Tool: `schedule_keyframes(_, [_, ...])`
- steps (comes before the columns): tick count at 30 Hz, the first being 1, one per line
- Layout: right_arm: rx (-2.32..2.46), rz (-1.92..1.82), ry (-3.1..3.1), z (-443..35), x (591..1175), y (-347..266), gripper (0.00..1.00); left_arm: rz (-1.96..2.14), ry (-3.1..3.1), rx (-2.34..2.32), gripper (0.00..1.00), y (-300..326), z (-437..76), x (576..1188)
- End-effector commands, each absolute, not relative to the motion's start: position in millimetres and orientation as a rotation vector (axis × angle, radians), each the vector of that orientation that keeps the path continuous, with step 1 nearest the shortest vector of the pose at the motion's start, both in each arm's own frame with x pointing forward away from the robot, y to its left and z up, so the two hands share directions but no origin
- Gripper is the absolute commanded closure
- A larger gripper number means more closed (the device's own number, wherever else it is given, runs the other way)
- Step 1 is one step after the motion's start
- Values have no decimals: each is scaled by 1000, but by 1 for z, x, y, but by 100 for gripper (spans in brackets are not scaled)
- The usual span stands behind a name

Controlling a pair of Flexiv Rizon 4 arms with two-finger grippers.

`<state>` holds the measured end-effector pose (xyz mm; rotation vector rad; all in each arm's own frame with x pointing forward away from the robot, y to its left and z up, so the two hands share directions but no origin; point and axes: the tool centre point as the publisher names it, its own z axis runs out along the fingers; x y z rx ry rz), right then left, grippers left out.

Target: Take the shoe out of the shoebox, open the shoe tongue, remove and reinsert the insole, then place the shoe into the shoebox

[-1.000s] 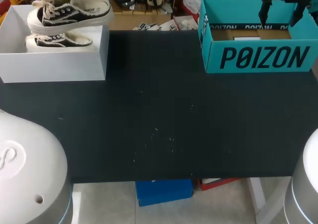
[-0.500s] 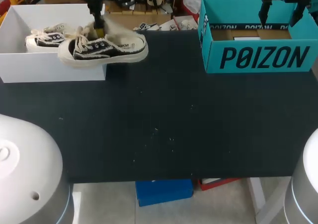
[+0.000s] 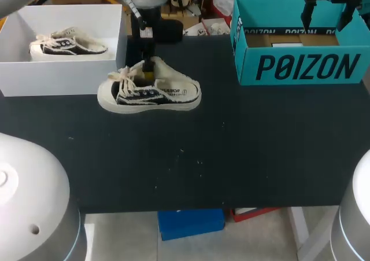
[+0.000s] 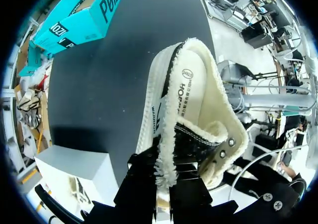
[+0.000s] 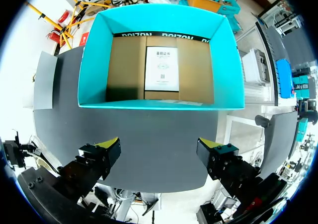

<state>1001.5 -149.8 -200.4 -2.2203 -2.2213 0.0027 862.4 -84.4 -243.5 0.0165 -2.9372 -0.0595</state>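
While our left gripper (image 3: pixel 148 70) clamps the shoe (image 3: pixel 149 93), clear of its white shoebox (image 3: pixel 63 76), all insole (image 4: pixel 191 92) work awaits; right gripper (image 5: pixel 160 145) gapes.

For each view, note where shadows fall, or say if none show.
Head view: the dark table hides shadows; none is plain beside the shoe. Left wrist view: a dark band lies on the table beside the white box. Right wrist view: a dark patch covers one floor corner inside the teal box.
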Motion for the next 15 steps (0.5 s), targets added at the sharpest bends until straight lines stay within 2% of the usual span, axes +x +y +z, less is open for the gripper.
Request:
schedule_keyframes(1, [-2221, 3, -2221, -200, 1001, -150, 0, -74, -2915, -4, 100, -100, -278, 857])
schedule_keyframes(15, [-2221, 3, -2221, -200, 1001, -150, 0, -73, -2841, -27, 100, -117, -355, 844])
